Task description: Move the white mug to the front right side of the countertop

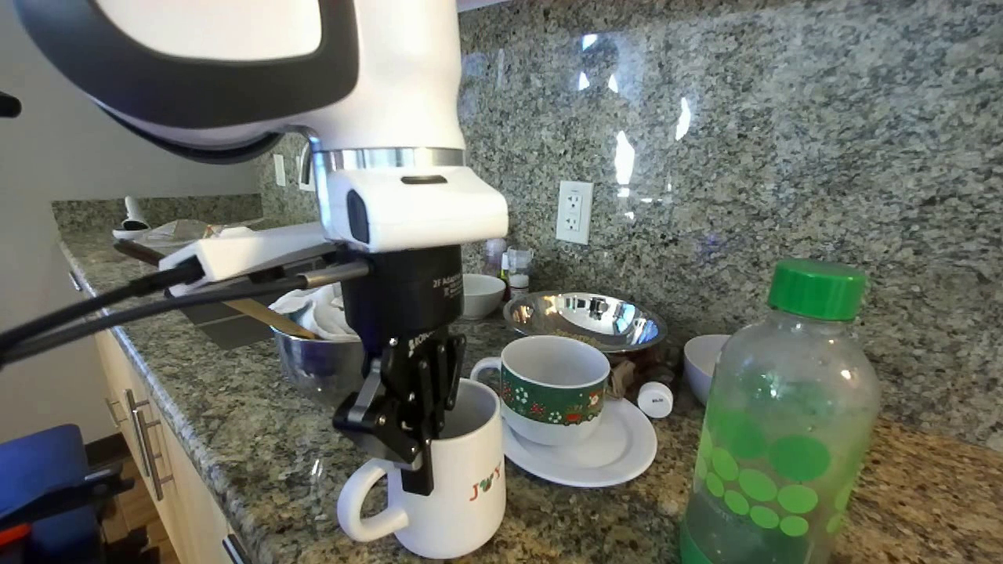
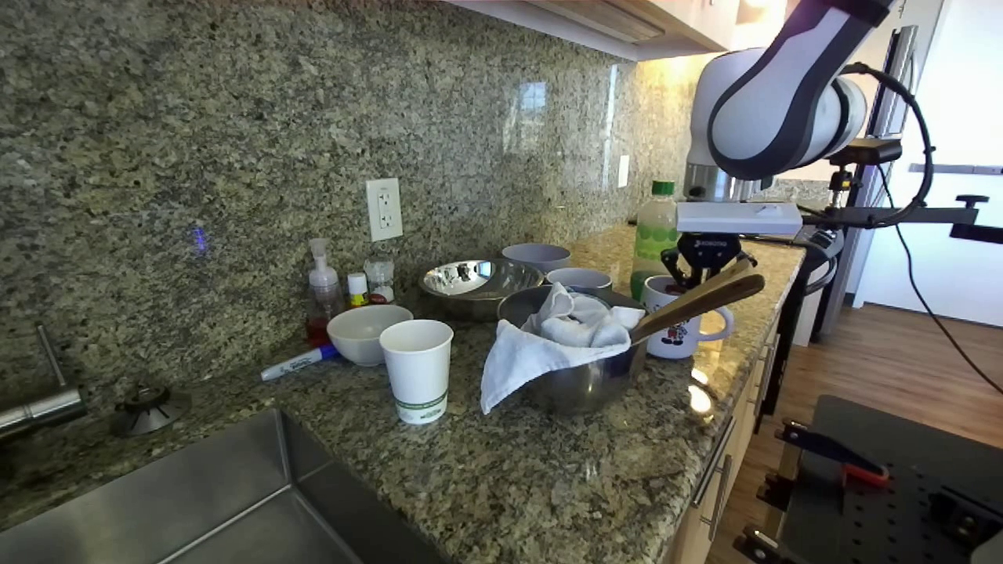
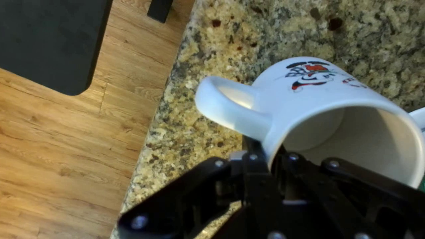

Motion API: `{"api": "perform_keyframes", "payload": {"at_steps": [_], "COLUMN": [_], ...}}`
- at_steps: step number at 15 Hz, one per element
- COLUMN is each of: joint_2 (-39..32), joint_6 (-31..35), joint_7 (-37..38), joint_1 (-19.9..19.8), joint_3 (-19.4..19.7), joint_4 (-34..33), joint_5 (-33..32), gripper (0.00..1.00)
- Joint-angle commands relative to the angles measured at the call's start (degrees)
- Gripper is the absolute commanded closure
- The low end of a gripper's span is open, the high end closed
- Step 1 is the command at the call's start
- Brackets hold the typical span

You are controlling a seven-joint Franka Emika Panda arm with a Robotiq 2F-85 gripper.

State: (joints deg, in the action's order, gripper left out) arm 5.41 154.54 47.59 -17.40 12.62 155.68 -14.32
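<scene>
The white mug [image 1: 478, 509] stands upright at the front of the speckled granite countertop [image 1: 235, 439], close to its front edge. It also shows in an exterior view [image 2: 666, 317] behind wooden handles, and in the wrist view [image 3: 292, 93]. Dark and red prints are on its side; its handle points toward the front edge. My gripper [image 3: 268, 155] is shut on the mug's wall beside the handle, one finger outside and one inside the rim. In an exterior view the gripper [image 1: 425, 462] points straight down; the inner fingertip is hidden in the mug. I cannot tell whether the mug's base touches the counter.
A green-banded cup [image 1: 552, 403] on a saucer [image 1: 627, 458] stands close behind the mug. A green-capped bottle [image 1: 783, 454] is nearby. A steel bowl [image 2: 580, 384] holds a towel and wooden utensils. A paper cup [image 2: 418, 372] stands near the sink [image 2: 196, 501].
</scene>
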Motion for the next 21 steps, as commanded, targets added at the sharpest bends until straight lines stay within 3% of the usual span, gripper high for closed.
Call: {"api": "perform_keyframes", "payload": {"at_steps": [1, 10, 11, 12, 14, 21], "joint_2": [1.26, 0.92, 0.94, 0.96, 1.02, 2.07], "joint_6": [3.14, 3.41, 3.32, 3.19, 2.94, 1.26], "joint_7": [2.3, 1.98, 1.83, 1.73, 1.88, 2.83], "joint_1": [-0.63, -0.65, -0.61, -0.57, -0.6, -0.9], "joint_3": [-0.94, -1.06, -1.04, -1.04, -1.1, -1.59], "joint_4": [2.01, 2.67, 2.63, 2.6, 2.46, 1.48], "joint_5": [-0.99, -0.75, -0.56, -0.43, -0.6, -2.17], "gripper": [0.94, 0.95, 0.91, 0.65, 0.59, 0.05]}}
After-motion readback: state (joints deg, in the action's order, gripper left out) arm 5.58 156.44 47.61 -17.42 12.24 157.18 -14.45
